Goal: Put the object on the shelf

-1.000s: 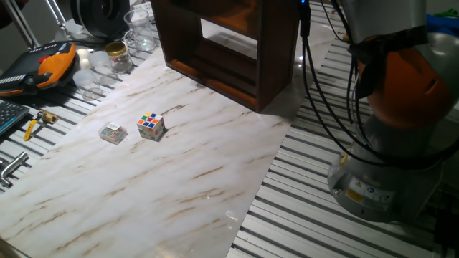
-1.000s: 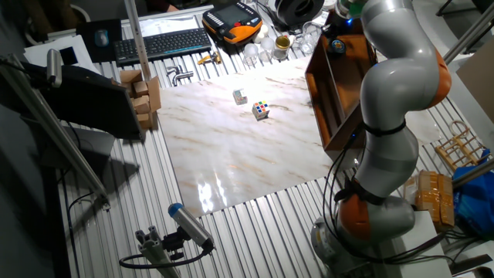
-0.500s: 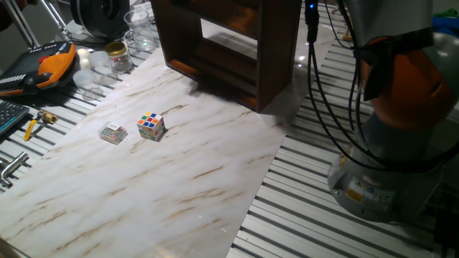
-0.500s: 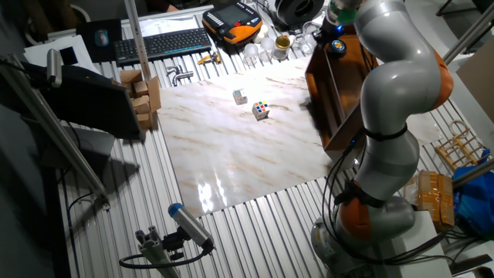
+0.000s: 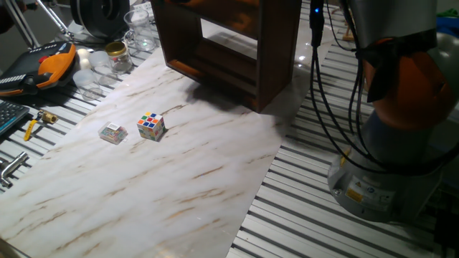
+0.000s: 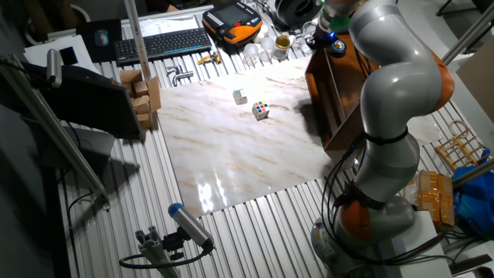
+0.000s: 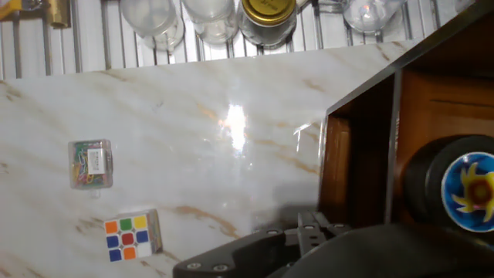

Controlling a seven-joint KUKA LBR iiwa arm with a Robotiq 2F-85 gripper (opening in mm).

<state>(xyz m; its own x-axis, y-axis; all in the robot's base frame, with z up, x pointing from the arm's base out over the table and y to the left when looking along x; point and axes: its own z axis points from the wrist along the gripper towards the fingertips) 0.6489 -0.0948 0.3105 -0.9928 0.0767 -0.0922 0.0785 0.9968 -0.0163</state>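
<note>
The object, a flat black puck (image 7: 465,191) with a blue, yellow and orange emblem, lies on the top board of the dark brown wooden shelf (image 7: 363,170). In the other fixed view the puck (image 6: 337,46) sits on the shelf's top (image 6: 328,93) just below the arm's hand. My gripper (image 7: 324,251) shows as dark fingers along the bottom of the hand view, to the left of the puck, apart from it and empty. Its jaws are shut. In one fixed view only the shelf (image 5: 226,50) shows; the puck and the gripper are out of frame.
A Rubik's cube (image 5: 150,125) and a small clear box (image 5: 112,133) lie on the marble board (image 5: 158,186). Glass jars (image 7: 268,17), an orange tool (image 5: 54,63) and a keyboard (image 6: 162,42) are behind the board. The robot base (image 5: 387,165) is at the right.
The hand has moved away from the puck, to the left over the shelf's edge toward the board. The puck stays on the shelf top. Cube and box have not moved.
</note>
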